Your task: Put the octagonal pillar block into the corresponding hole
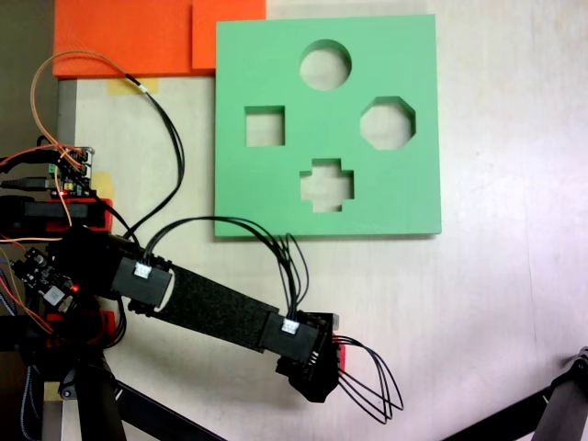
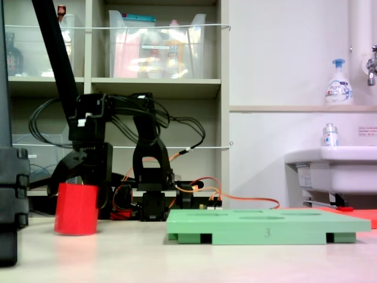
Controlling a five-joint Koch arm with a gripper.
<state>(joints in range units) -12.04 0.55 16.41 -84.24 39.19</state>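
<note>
1. Red foam eight-sided pillar block (image 2: 76, 209): stands upright on the pale tabletop (image 1: 514, 303), well apart from the square green foam board (image 2: 268, 227) and to its left in the low side-on fixed view. From above it is hidden under the arm's wrist.
2. Black gripper (image 2: 75, 177): poised directly over the block, one dark finger (image 2: 63, 170) reaching down past the block's upper left edge. Whether the jaws are spread, closed or clamped on the block cannot be told.
3. Black robot arm (image 1: 216, 310): from above, it stretches from its base at the left edge to a wrist below the board's lower edge, carrying looping black cables (image 1: 367, 381).
4. Green board, seen from above: flat on the table, holding the eight-sided cut-out (image 1: 387, 122) at its right, a round cut-out (image 1: 325, 64) at top, a square cut-out (image 1: 265, 126) at left, a cross-shaped cut-out (image 1: 327, 185) at bottom. All four are unfilled.
5. Orange foam sheets (image 1: 138, 37): beyond the board's upper left corner, the nearer sheet touching it.
</note>
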